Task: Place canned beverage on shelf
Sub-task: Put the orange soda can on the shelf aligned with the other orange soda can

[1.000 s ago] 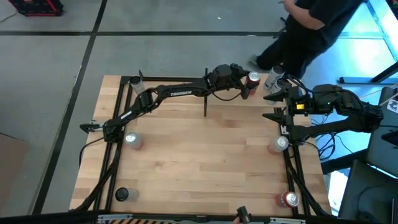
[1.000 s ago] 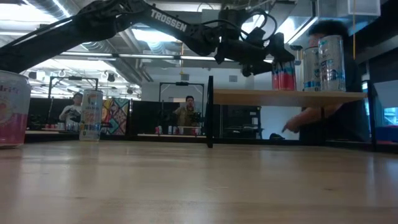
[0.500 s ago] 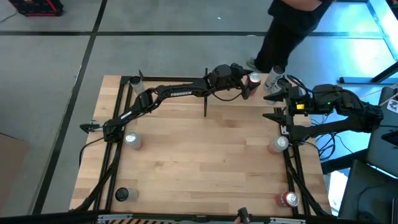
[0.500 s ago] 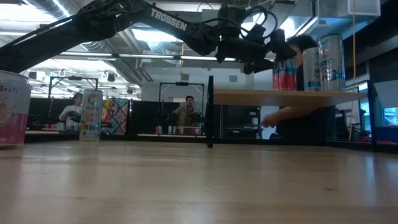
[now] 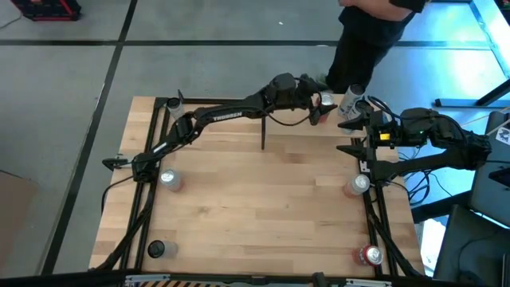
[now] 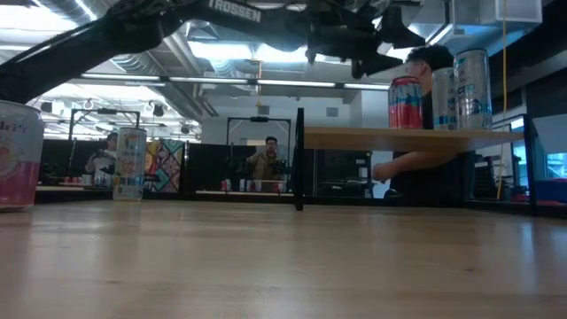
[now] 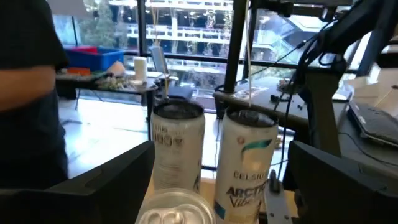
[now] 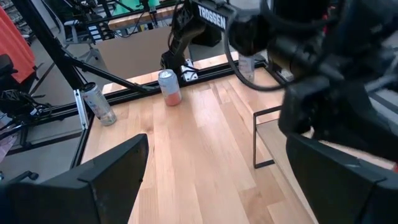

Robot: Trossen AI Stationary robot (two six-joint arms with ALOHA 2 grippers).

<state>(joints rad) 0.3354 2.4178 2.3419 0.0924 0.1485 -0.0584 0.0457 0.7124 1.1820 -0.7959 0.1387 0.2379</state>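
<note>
Red can point(image 6: 406, 89) upright on shelf point(image 6: 407, 137); left end effector point(image 5: 317, 101) released above it. Rigid, slick, probably light: you'd grip mid-body. Right end effector point(image 5: 360, 121) also spread, idle.

The left arm point(image 5: 231, 115) covers part of the shelf point(image 5: 335, 119) from above. In the left wrist view only the top of the red can point(image 7: 175, 208) shows; the rest is cut off. The person point(image 6: 434, 133) stands half hidden behind the cans. Labels on the far cans can partly be read.
</note>
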